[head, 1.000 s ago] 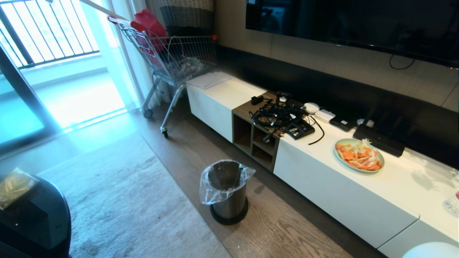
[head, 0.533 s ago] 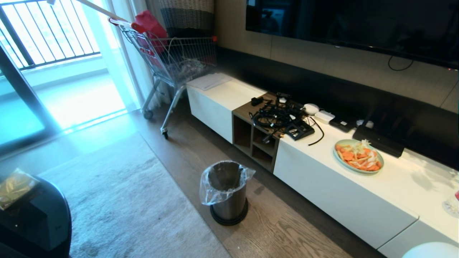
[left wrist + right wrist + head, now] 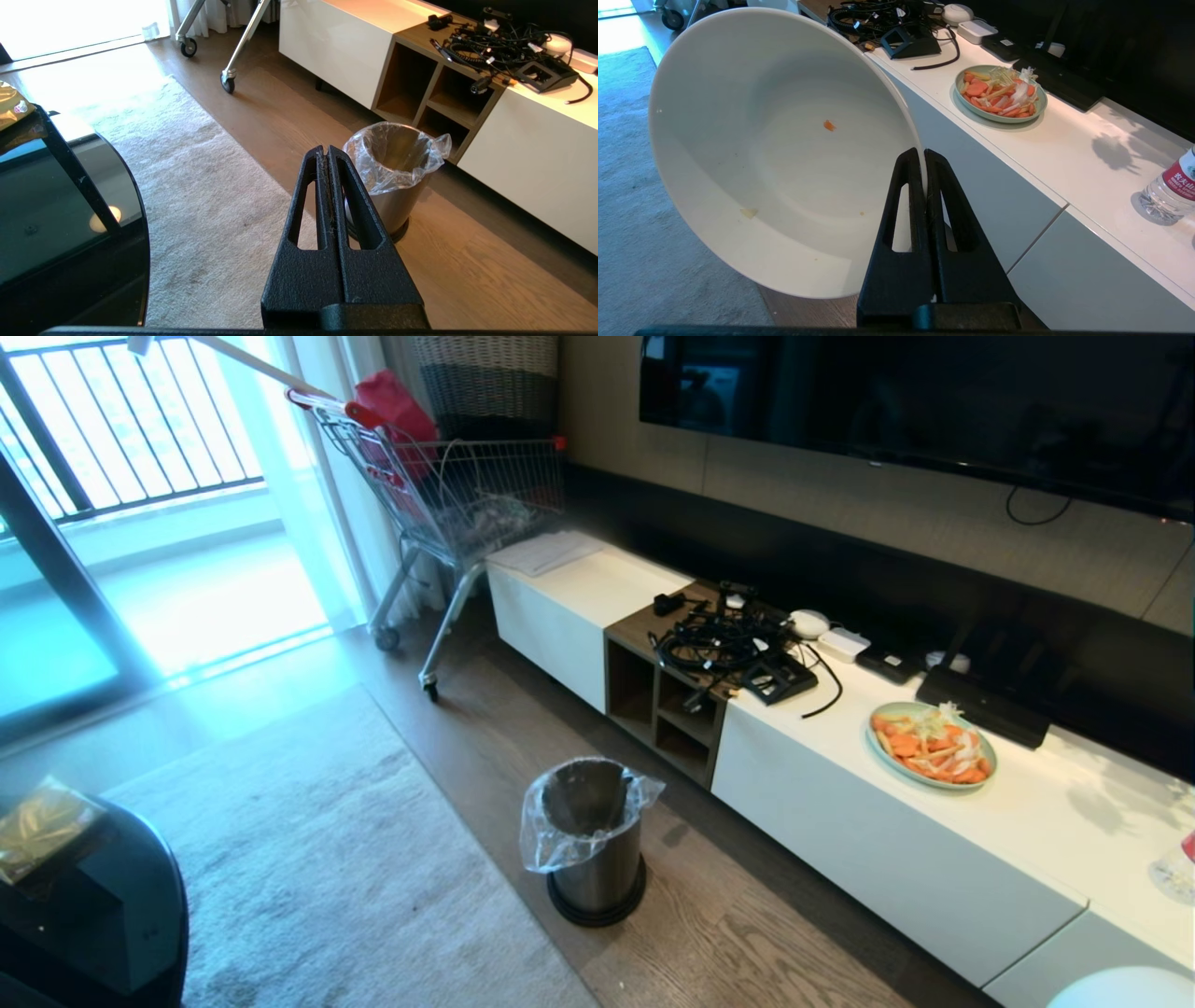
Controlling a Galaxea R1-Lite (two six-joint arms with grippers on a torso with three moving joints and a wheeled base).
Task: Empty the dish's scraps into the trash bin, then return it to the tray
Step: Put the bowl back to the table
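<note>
My right gripper is shut on the rim of the dish, a deep cream-white bowl held tilted on its side beside the white cabinet. Of the scraps, only a tiny orange bit and a pale fleck cling inside it. The trash bin, steel with a clear liner, stands on the wood floor in front of the cabinet's open shelves. My left gripper is shut and holds nothing, with the trash bin just beyond its tips. The tray is out of view.
A pale-green plate of orange and yellow slices sits on the white cabinet, near a tangle of cables and a water bottle. A shopping cart stands at the back. A black glass table borders the rug.
The whole head view has shifted very slightly. Nothing in the scene has moved.
</note>
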